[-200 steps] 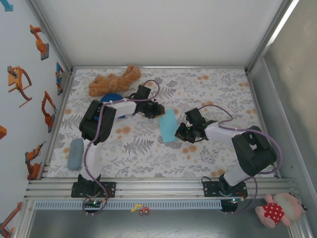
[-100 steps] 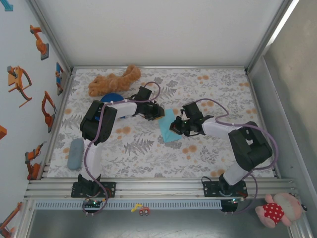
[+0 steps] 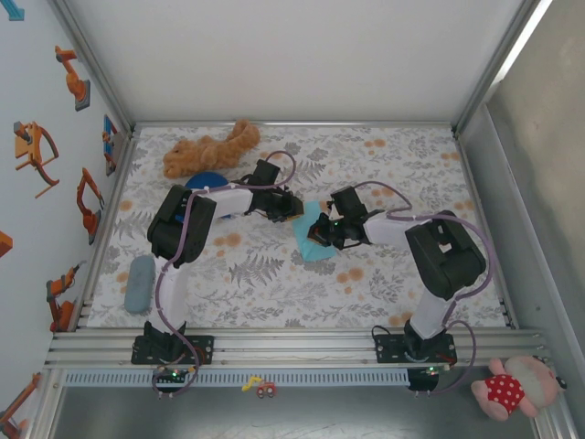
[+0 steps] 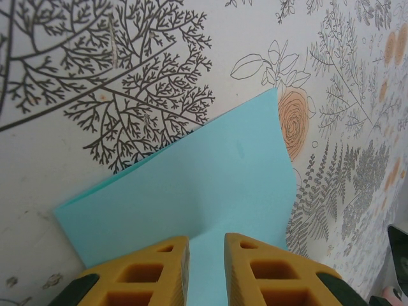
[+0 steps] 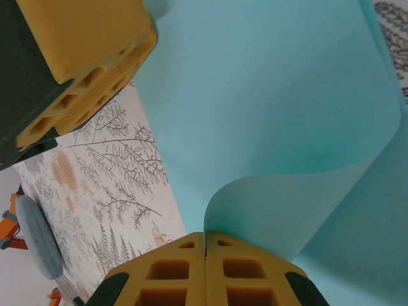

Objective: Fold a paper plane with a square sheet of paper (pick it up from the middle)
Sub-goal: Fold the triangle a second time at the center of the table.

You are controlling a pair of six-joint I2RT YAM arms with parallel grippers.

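The left claw [image 3: 292,208] sits at the far-left edge of the sheet [image 4: 217,178], fingers narrowly parted over the paper; whether it pinches or only pins it I cannot tell. The sheet, pale cyan, lies on the table [image 3: 274,274] between the two arms, its lower layer flat and its right side bowed up in a soft curl. The right claw [image 5: 205,245], pressed together on that lifted edge, has swung left over the sheet within the last second, so a fold looks under way, with no crease set yet
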